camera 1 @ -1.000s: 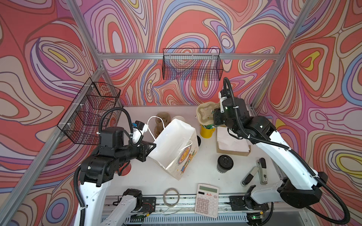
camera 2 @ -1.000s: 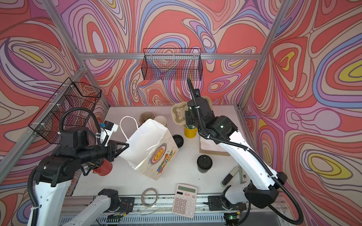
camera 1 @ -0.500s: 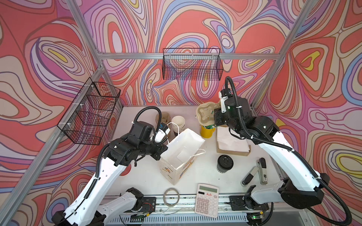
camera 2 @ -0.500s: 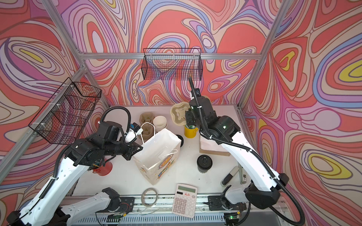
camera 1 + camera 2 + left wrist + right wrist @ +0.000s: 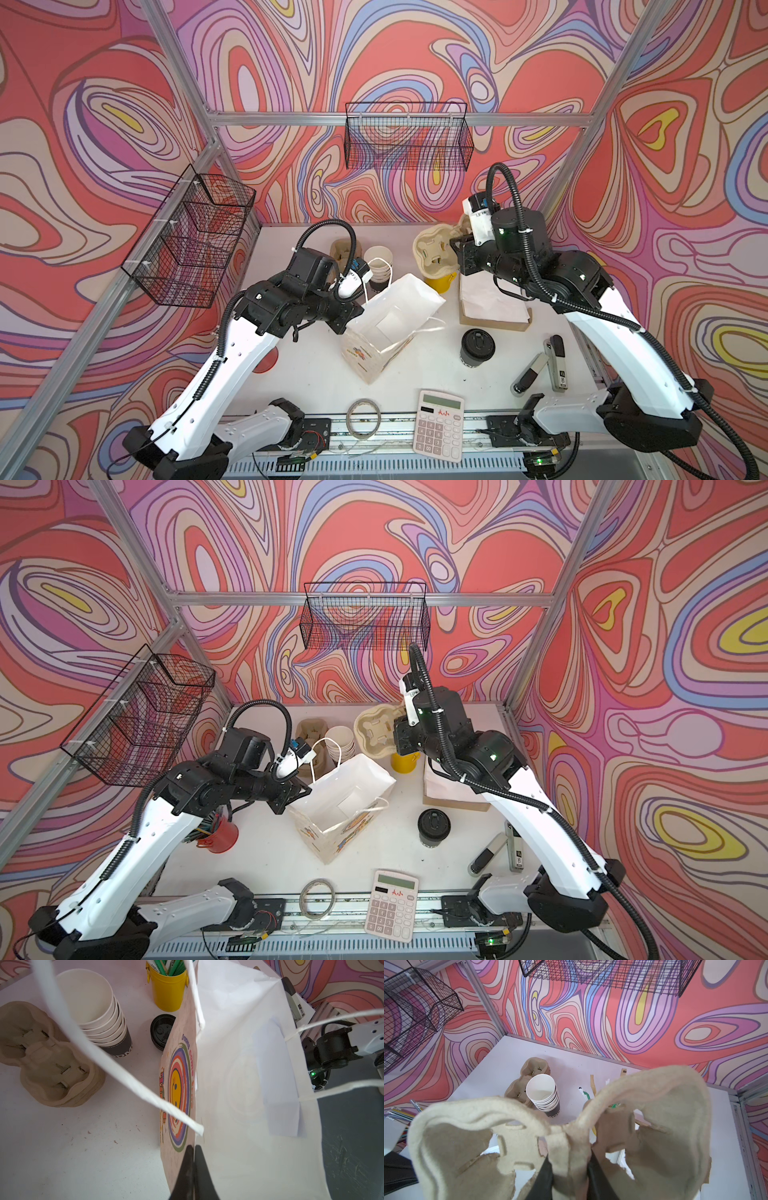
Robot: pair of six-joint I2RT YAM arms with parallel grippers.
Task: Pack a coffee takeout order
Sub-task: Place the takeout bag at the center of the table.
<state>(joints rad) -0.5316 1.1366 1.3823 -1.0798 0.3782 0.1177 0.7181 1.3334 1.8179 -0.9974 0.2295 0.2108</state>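
The tall white handled paper bag with a smiley and rainbow-ring print (image 5: pixel 390 316) (image 5: pixel 239 1084) stands open-mouthed on the middle of the white table (image 5: pixel 316 374). The left gripper (image 5: pixel 194 1148) has its black jaws pressed together on the bag's top rim. Beyond the bag, the right gripper (image 5: pixel 569 1155) is clamped on the centre web of the tan pulp two-cup carrier (image 5: pixel 456 1136) (image 5: pixel 432 249), holding it off the table above the yellow pot of straws (image 5: pixel 436 282). The black paper cup with black lid (image 5: pixel 478 347) stands upright on the right arm's side of the bag, apart from it. Behind the bag are a stack of lidless white-lined cups (image 5: pixel 93 1012), a pile of tan pulp carriers (image 5: pixel 47 1059) and a loose black lid (image 5: pixel 163 1030).
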